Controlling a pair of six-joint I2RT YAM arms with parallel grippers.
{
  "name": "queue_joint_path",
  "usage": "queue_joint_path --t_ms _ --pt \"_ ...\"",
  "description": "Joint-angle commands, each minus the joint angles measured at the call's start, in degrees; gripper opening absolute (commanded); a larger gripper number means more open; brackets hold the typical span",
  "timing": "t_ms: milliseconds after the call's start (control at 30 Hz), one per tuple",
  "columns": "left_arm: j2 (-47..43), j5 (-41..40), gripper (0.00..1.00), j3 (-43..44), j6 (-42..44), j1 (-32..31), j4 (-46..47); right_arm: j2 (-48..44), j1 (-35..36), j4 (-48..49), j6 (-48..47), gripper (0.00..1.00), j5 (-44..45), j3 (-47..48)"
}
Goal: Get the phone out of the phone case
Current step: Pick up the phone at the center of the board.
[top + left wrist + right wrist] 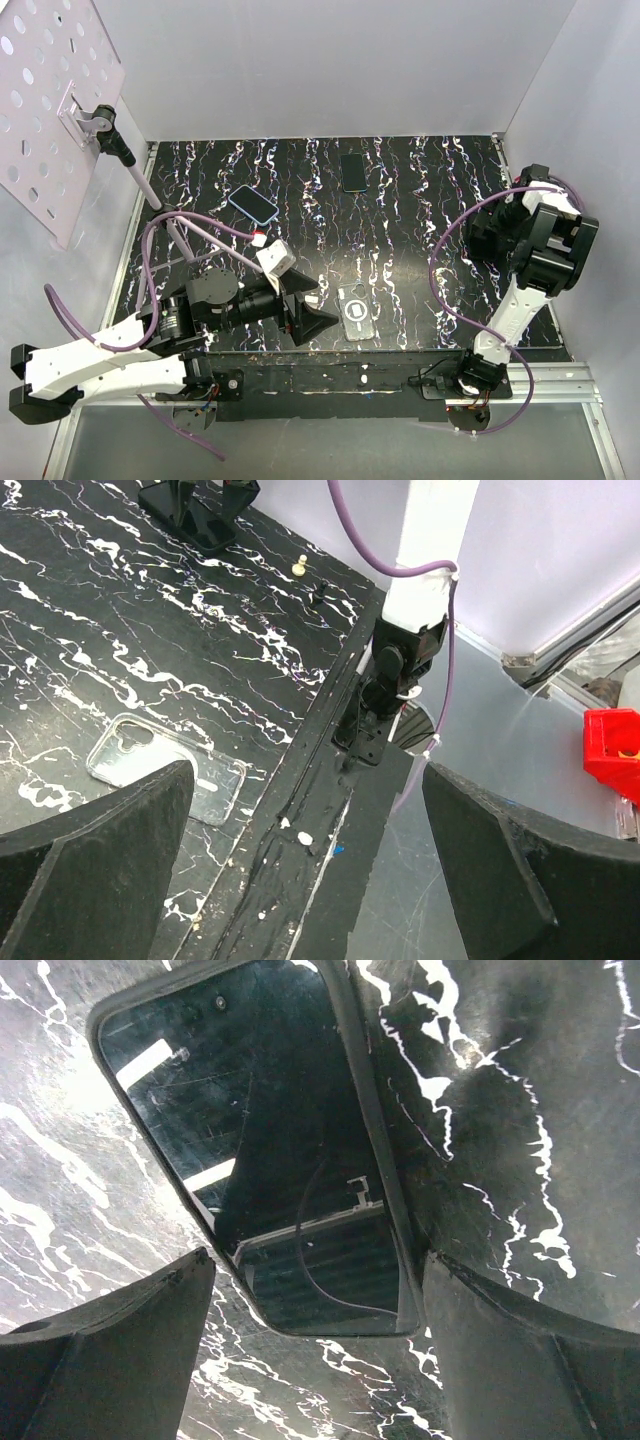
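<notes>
A phone in a blue case [252,204] lies on the black marbled table at the back left. A black phone [353,172] lies at the back centre. An empty clear case [357,311] lies near the front edge, just right of my left gripper [318,308], which is open and empty. In the left wrist view the clear case [165,768] sits by the left finger, and the left gripper [308,775] holds nothing. My right gripper [318,1258] is open and empty over the near end of a black phone [260,1140] in a black case, which lies screen up. The right arm [540,245] is folded at the right.
A perforated panel on a stand [50,100] leans at the back left. White walls close in the table on three sides. The right arm's base [395,680] stands on the front rail. A red box [612,750] sits off the table.
</notes>
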Motion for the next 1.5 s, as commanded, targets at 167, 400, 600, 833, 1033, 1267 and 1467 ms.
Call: queue_joint_path --t_ms 167,400,600,833,1033,1267,1467 --pt "0.65 1.63 0.98 -0.26 4.23 0.16 0.14 1.45 2.27 -0.85 -0.75 0.90 0.70 0.52" --pt "1.79 0.66 0.98 0.35 2.73 0.51 -1.61 5.40 6.84 -6.81 2.68 0.88 11.52 5.52" --pt "0.83 -0.30 0.98 1.14 0.45 0.69 -3.54 10.85 7.29 -14.82 3.12 0.75 5.92 13.26" --pt "4.24 -5.22 0.98 4.83 -6.48 0.69 -11.97 3.66 8.43 -6.58 3.38 0.19 -5.26 7.83" --pt "4.78 -8.38 0.98 6.16 -13.51 0.78 -15.68 -4.07 10.36 2.47 6.28 0.01 -12.99 -2.45" --pt "5.04 -11.91 0.98 4.22 -26.87 1.65 -13.31 -16.91 10.71 17.94 9.97 0.01 -25.62 -19.24" --pt "11.88 -1.83 0.98 5.37 -34.43 8.67 -8.49 -24.64 10.89 33.49 17.51 0.01 -39.78 -31.63"
